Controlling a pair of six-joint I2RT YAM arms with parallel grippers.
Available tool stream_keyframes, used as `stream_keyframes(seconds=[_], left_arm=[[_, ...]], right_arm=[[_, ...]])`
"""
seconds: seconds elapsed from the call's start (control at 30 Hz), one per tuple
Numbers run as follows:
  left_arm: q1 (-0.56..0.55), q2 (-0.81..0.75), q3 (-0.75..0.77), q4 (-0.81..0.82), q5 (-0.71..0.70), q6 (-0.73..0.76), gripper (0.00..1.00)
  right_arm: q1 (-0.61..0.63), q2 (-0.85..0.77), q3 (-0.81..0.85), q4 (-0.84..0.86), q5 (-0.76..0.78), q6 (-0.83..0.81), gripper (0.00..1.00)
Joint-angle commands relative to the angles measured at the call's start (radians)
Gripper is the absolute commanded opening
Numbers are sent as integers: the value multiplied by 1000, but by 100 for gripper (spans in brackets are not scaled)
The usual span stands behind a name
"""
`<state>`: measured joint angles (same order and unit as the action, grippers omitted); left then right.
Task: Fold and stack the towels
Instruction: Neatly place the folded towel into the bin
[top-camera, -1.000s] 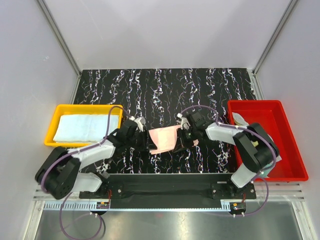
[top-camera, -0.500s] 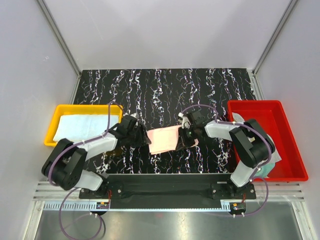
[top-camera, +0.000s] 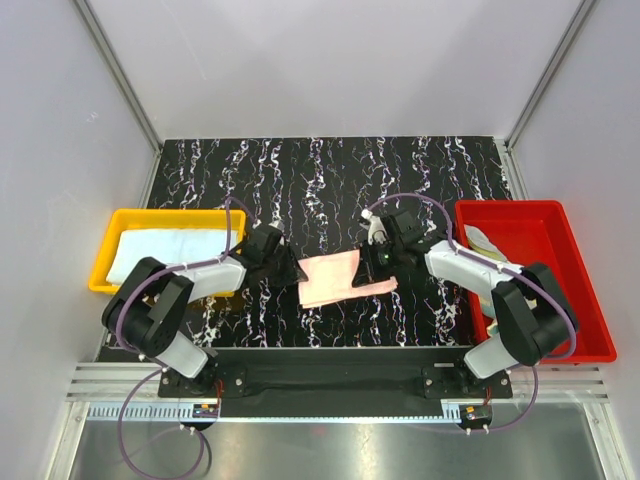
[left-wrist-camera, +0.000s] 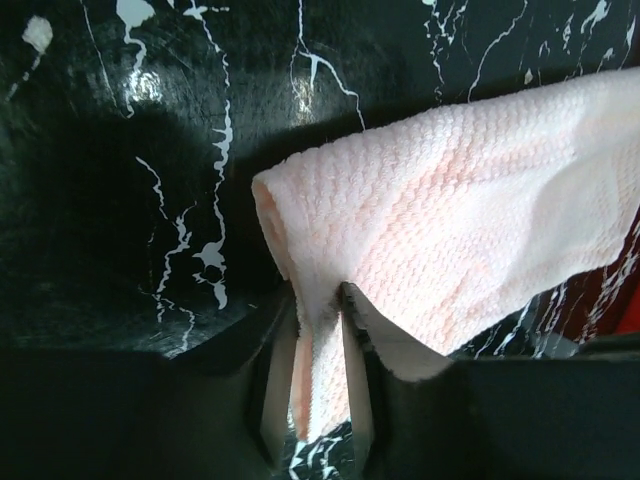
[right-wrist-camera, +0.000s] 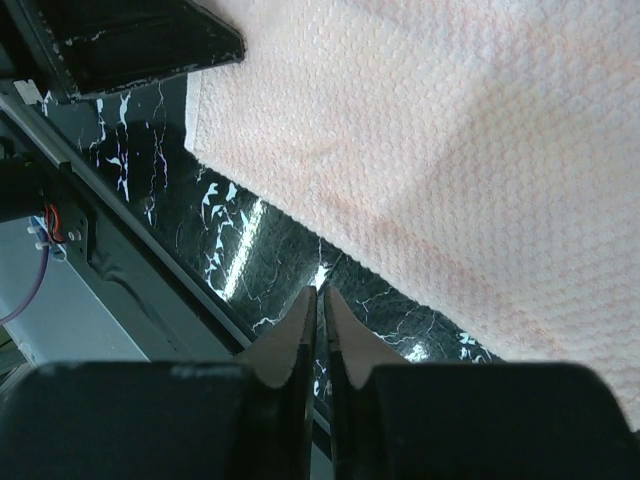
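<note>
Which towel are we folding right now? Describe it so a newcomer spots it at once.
Start at the black marbled table, between the yellow tray and the red tray. The pink towel is mid-table, its edge pinched in the left hand; it is the only towel outside a tray.

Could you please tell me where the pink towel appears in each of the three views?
Top external: the pink towel lies near the centre of the picture.
Left wrist: the pink towel fills the right side, with a fold nipped in the left pincer.
Right wrist: the pink towel covers the upper right.
Shared landmark: the black marbled table.
</note>
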<state>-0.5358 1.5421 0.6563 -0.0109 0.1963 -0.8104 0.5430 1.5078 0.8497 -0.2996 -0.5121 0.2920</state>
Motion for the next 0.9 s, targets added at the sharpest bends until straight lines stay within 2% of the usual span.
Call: stream_keyframes(seconds=[0.0, 0.03, 0.07, 0.1, 0.23, 0.3, 0.33, 0.37, 0.47, 0.6, 0.77, 0.87], left_arm=[[-18, 43, 14, -125, -77, 5, 23], [-18, 38, 19, -138, -89, 11, 17], [-20, 24, 26, -168, -93, 17, 3], [-18, 15, 55, -190, -98, 28, 0], [-13, -34, 193, -355, -142, 155, 0], [3, -59, 255, -490, -153, 210, 0], [11, -65, 319, -535, -179, 258, 0], [17, -74, 344, -626, -195, 279, 0], [51, -125, 414, -763, -280, 359, 0], [152, -221, 480, -885, -368, 464, 0], [259, -247, 536, -989, -475, 579, 0], [348, -258, 552, -998, -512, 649, 0]], right_arm=[[-2, -38, 29, -36, 9, -22, 13], [-2, -44, 29, -38, 7, -22, 13], [-2, -60, 31, -44, 7, -24, 13], [-2, -67, 32, -47, 9, -25, 13], [-2, -106, 49, -70, 14, -31, 13], [-3, -124, 61, -90, 15, -37, 13], [-2, -133, 66, -95, 20, -39, 13], [-3, -149, 69, -102, 23, -42, 13], [-3, -175, 80, -118, 23, -47, 14], [-3, -189, 98, -133, 17, -57, 15], [-3, -184, 114, -127, 3, -66, 15], [-5, -179, 120, -128, -6, -74, 15]])
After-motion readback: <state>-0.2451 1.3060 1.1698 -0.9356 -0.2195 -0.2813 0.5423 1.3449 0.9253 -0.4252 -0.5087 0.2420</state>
